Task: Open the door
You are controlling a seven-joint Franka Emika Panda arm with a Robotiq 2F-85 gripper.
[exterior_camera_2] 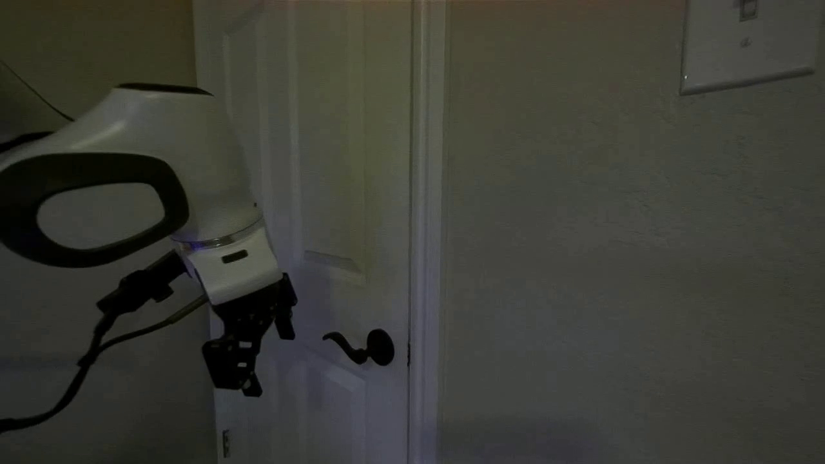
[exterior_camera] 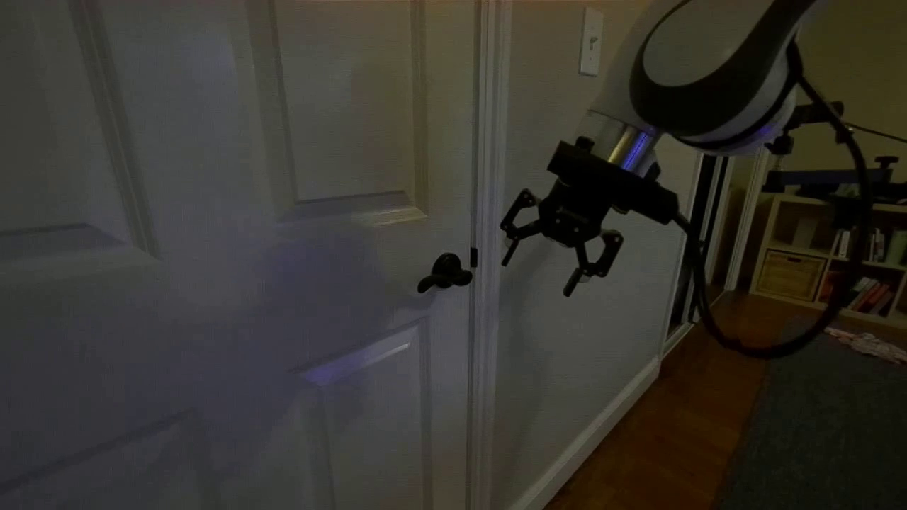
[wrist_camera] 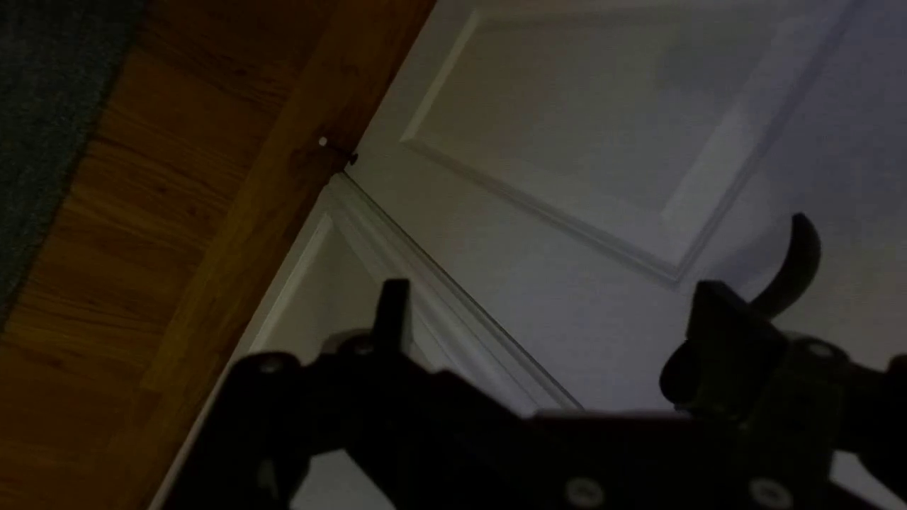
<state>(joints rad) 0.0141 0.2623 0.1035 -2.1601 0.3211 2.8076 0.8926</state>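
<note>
The tall white panelled door [exterior_camera: 212, 297] shows in both exterior views [exterior_camera_2: 387, 193] and in the wrist view [wrist_camera: 567, 120]. It looks shut against its frame. Its black lever handle [exterior_camera: 446, 273] also shows in an exterior view [exterior_camera_2: 372, 348]. My gripper [exterior_camera: 537, 277] is open with nothing between its fingers. It is apart from the handle, at about handle height, as an exterior view [exterior_camera_2: 269, 362] also shows. In the wrist view my gripper [wrist_camera: 551, 285] has its fingers wide apart, and the right-hand finger partly hides the handle [wrist_camera: 797, 265].
The white door frame [exterior_camera: 494, 212] and a wall with a light switch [exterior_camera: 591, 41] stand beside the door. A black cable [exterior_camera: 772, 350] hangs in a loop from the arm. A shelf [exterior_camera: 793, 273] with books stands behind, past a grey rug [exterior_camera: 815, 425] on the wood floor [exterior_camera: 659, 425].
</note>
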